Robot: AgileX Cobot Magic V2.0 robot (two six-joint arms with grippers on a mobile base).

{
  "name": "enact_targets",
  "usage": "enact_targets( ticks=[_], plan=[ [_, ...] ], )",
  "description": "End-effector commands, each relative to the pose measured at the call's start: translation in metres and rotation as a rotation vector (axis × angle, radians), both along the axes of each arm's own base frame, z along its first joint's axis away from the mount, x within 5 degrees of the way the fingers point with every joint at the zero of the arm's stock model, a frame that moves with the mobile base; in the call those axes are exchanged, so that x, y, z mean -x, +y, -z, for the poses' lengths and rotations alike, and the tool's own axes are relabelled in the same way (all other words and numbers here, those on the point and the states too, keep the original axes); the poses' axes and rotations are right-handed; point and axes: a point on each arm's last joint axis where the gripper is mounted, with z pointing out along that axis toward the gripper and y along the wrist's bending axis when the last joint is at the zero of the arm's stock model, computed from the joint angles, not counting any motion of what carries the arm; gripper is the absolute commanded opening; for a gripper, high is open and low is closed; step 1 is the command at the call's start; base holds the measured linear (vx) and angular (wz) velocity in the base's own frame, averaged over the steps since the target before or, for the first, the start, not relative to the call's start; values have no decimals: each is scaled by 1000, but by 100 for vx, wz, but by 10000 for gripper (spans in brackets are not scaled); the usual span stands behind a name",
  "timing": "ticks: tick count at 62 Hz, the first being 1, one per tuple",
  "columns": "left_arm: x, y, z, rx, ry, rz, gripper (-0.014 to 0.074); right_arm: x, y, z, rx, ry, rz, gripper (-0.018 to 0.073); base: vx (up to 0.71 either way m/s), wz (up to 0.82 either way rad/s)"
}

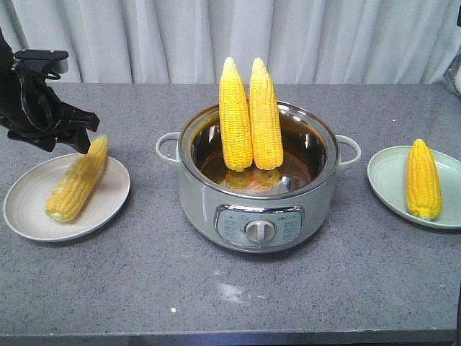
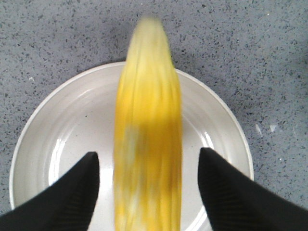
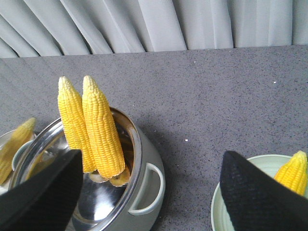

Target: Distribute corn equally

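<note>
Two bright yellow corn cobs [image 1: 250,115] stand upright, tips up, leaning on the back wall of the steel cooker pot [image 1: 256,205]. One paler cob [image 1: 78,180] lies on the white left plate [image 1: 29,209], its tip pointing back right. My left gripper [image 1: 86,134] hovers open just above that tip. In the left wrist view the cob [image 2: 148,144] looks blurred between my spread fingers [image 2: 72,192], with a gap on both sides. Another cob [image 1: 423,179] lies on the pale green right plate [image 1: 382,176]. My right gripper [image 3: 151,163] hangs open, high above the counter between pot [image 3: 144,192] and plate.
The pot has side handles [image 1: 167,148] and a front control panel with a knob [image 1: 259,231]. A grey speckled counter [image 1: 144,281] carries everything; its front edge runs along the bottom. Pale curtains [image 1: 144,36] hang behind the back edge.
</note>
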Motion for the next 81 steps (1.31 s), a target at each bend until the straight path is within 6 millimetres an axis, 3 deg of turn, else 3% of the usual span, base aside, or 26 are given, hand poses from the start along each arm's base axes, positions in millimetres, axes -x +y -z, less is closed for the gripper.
enact_targets(
  ticks=[1,25,40,47,59,70,81],
  plan=[
    [6,-1,-30,30,-107,-15,483,8,4,-21,-16,-104,20,559,0,0],
    [6,-2,-31,54,-104,-31,485,9,5,-23,-13,-130,-5,559,0,0],
    [7,-10,-38,151,-130,-31,485,-1,13,-41,-179,-304,-106,559,0,0],
    [13,-14,-54,206,-190,-5,485,-21,27,-41,-161,-321,-195,559,0,0],
    [33,-21,-96,315,-350,27,485,-75,82,-36,-103,-339,-331,559,0,0],
    [56,-26,-132,394,-485,74,485,-128,130,8,-16,-269,-413,559,0,0],
    [66,-26,-143,398,-519,94,485,-162,156,53,8,-214,-412,559,0,0]
  ],
)
